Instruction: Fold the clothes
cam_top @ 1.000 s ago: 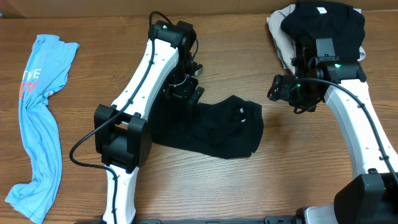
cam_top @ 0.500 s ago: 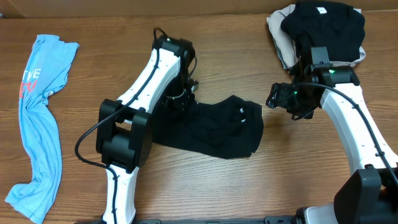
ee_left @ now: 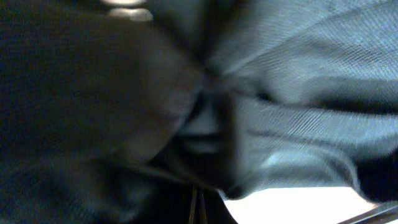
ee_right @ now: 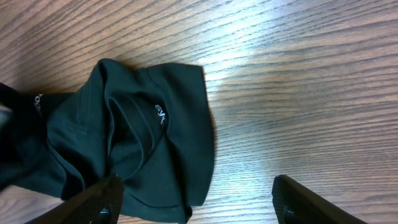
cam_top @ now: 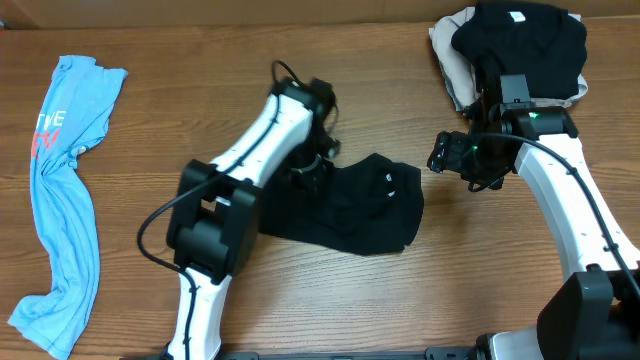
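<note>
A crumpled black short-sleeved T-shirt with small white marks is lying on the wooden table, its long axis running left to right, the marked end pointing toward the right hand, which is being held wide and empty just beside it. The upper left edge is being pinched by the closed left hand. The bunched cloth is probably best drawn out slowly and low before any fold
</note>
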Available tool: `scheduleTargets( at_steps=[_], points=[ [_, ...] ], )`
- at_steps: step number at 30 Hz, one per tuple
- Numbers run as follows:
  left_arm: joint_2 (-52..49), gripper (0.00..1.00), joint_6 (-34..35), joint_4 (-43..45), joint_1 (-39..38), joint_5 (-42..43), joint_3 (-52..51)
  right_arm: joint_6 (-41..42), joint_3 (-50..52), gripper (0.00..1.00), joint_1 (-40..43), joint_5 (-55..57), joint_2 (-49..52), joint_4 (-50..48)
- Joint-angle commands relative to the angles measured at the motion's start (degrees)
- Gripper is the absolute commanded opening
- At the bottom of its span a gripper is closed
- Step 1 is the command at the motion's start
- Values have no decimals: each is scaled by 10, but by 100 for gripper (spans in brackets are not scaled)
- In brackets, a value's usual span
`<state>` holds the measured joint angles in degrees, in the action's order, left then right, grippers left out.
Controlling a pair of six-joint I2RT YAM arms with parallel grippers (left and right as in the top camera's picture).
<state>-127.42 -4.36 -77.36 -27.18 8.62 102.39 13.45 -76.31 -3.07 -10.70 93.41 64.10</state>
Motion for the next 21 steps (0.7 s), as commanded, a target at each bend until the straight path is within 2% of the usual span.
scheduleTargets(
  at_steps=[1,4,7,13,14,17,18,19,20,21],
  points=[
    [-1,4,23,29,-25,13,-61,-2,2,80,3,-4,1,0],
    [-1,4,33,37,-25,15,-72,-2,2,80,2,-11,1,0],
    [0,4,33,7,-24,19,-30,-2,2,80,1,-27,3,0],
    [0,4,33,-83,-25,20,158,-2,40,80,2,-74,18,-37],
    [0,4,33,-103,-25,20,219,-2,63,80,2,-90,25,-53],
    [0,4,32,-122,-25,19,298,-2,91,80,2,-105,40,-71],
    [0,7,31,-127,-25,19,336,-2,103,80,1,-115,50,-80],
    [0,14,31,-127,-25,19,356,-3,110,80,1,-120,54,-87],
    [0,29,31,-127,-24,19,375,-3,118,80,1,-129,58,-96],
    [0,39,31,-126,-23,18,395,-4,127,81,1,-137,61,-108]
  ],
)
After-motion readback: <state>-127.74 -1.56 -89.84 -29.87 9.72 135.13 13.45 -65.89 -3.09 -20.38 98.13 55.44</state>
